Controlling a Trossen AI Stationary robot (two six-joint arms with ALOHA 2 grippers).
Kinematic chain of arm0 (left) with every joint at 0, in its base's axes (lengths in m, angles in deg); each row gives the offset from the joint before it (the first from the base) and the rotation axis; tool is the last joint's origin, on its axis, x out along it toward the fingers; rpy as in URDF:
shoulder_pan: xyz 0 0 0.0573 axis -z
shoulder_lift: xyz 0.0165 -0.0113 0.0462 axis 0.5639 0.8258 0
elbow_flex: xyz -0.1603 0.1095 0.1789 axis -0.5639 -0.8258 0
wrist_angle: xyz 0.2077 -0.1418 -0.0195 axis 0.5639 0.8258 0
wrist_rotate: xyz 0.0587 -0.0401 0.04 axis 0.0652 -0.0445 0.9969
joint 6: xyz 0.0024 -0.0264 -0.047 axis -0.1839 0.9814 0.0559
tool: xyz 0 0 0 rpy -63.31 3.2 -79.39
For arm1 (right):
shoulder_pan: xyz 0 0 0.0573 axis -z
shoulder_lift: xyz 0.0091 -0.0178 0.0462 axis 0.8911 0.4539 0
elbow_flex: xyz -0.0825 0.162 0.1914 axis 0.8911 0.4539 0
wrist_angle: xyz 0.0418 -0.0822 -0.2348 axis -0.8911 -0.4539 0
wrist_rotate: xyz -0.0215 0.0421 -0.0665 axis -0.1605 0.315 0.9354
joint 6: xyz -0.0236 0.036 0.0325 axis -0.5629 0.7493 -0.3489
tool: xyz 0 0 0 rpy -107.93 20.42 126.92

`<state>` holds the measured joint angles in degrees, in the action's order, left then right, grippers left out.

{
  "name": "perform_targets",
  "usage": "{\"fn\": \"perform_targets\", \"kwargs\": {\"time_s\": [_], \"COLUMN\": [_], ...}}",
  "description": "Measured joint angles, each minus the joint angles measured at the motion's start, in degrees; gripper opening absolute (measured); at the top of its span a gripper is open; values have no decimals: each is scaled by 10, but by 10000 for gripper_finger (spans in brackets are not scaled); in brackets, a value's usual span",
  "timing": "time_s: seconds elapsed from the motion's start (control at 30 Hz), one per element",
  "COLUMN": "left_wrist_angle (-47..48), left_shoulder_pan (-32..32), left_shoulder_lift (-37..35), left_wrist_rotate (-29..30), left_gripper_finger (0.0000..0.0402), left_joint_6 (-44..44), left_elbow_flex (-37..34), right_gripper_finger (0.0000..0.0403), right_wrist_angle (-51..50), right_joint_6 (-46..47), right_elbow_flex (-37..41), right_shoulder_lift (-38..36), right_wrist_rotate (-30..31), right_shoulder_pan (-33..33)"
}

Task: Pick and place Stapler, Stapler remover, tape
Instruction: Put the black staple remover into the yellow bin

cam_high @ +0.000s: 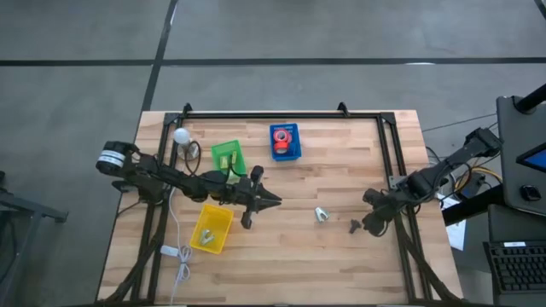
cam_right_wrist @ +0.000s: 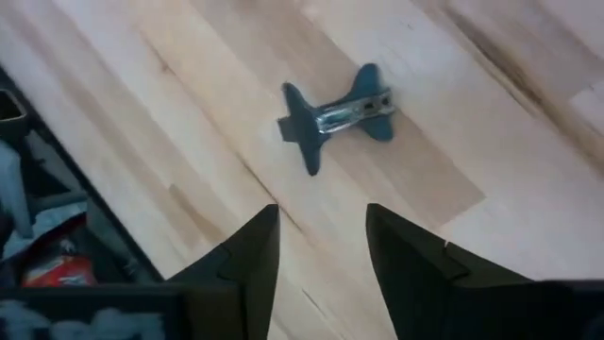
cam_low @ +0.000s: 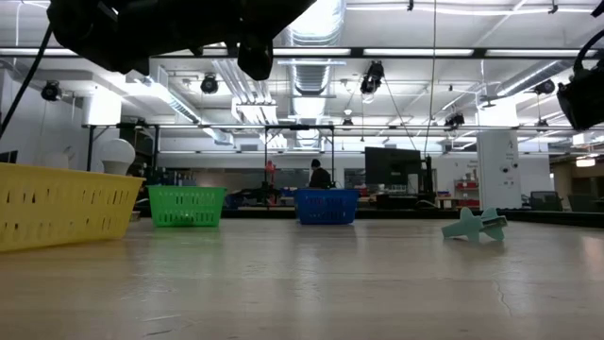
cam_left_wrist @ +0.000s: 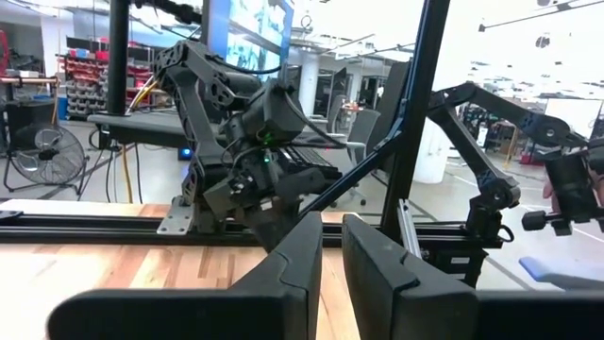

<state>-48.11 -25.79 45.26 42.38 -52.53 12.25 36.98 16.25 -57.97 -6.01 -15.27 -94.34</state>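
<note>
Wooden bench (cam_high: 281, 247) planks are being occupied by a yellow bin (cam_high: 212, 228) nearest, then the stapler remover (cam_high: 322, 214), lying free just beyond the right claw (cam_right_wrist: 321, 247), whose fingers are spread and empty. The left claw (cam_high: 275, 201), nearly pressed together and empty, is being held mid-bench. Farther back, a green bin (cam_high: 227, 158) and a blue bin (cam_high: 298, 153) holding red tape (cam_high: 282, 136) are being seen.

A pale wooden butcher-block table (cam_high: 341, 256) carries yellow (cam_high: 212, 228), green (cam_high: 227, 158) and blue plastic baskets (cam_high: 285, 141), with a teal staple remover (cam_high: 322, 214) near its centre.
</note>
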Motion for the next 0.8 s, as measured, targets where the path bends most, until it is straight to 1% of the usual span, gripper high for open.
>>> {"fn": "perform_targets", "kwargs": {"time_s": [0.13,0.27,0.53,0.8], "left_wrist_angle": [0,0,1,2], "left_shoulder_pan": [0,0,0,0], "left_shoulder_lift": [0,0,0,0], "left_wrist_rotate": [0,0,0,0], "left_gripper_finger": [49,49,49,49], "left_joint_6": [0,0,1,1], "left_elbow_flex": [0,0,0,0], "right_gripper_finger": [157,152,135,105], "right_wrist_angle": [24,83,86,88], "right_joint_6": [10,30,27,20], "right_elbow_flex": [12,32,35,35], "right_shoulder_lift": [12,26,32,42], "right_wrist_rotate": [2,5,42,37], "right_shoulder_pan": [0,0,0,0]}}
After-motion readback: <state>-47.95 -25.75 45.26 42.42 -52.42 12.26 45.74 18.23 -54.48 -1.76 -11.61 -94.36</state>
